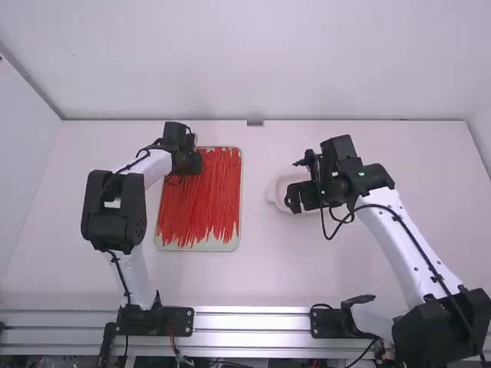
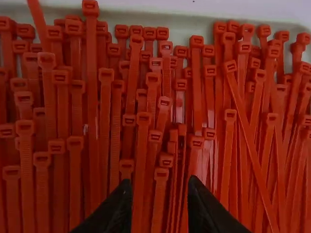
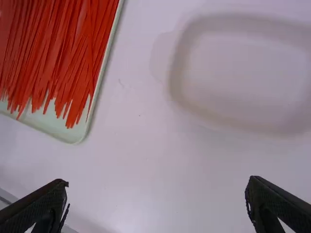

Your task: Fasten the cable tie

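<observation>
White table (image 1: pixel 261 261). Pale rectangular tray (image 1: pixel 198 248) lies flat, left of centre. White oval dish (image 1: pixel 276 192) with a small handle stands to the tray's right, near but apart from it. Metal rail (image 1: pixel 253 318) runs along the near edge. Small grey fitting (image 1: pixel 255 122) at the far edge.

High view: fixed above and behind the arm bases, facing forward and down, far enough off to take in the whole tray (image 1: pixel 198 247) of cable ties (image 1: pixel 201 195) and the table (image 1: pixel 383 138) around it. Left wrist view: very close above the tray's far end, facing the tie heads. Right wrist view: higher, between tray and dish (image 3: pixel 243 77), facing down, sharing the tray's near right corner with the high view.
</observation>
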Motion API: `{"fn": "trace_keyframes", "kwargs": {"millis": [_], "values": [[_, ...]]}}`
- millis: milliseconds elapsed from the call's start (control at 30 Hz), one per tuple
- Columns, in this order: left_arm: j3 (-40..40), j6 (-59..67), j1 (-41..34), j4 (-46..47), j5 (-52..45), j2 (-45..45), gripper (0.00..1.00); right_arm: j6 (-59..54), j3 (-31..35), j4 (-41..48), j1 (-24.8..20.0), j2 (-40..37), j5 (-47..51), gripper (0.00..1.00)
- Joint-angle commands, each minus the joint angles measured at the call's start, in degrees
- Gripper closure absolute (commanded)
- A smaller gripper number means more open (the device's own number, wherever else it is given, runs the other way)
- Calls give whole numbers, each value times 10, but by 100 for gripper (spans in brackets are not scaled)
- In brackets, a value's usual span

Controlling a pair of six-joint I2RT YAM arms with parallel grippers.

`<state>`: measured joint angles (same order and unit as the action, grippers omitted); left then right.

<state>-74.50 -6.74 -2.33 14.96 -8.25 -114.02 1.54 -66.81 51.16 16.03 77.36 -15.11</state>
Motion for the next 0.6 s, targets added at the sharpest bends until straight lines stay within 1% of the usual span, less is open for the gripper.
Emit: {"fn": "trace_keyframes", "kwargs": {"millis": [0,33,133,333,367,567], "values": [[15,12,-3,-11,3,-7,68,0,-14,3,-7,4,-4,2],[20,12,-3,-20,2,-7,66,2,-14,3,-9,4,-5,2],[22,12,-3,-22,2,-7,66,2,-14,3,-10,4,-5,2],[21,37,-4,-26,2,-7,70,1,-14,1,3,4,-3,2],[21,36,-3,-31,3,-7,72,1,-14,-2,7,4,-3,2],[21,50,-3,-40,2,-7,72,1,-14,-6,5,4,-3,2]]}}
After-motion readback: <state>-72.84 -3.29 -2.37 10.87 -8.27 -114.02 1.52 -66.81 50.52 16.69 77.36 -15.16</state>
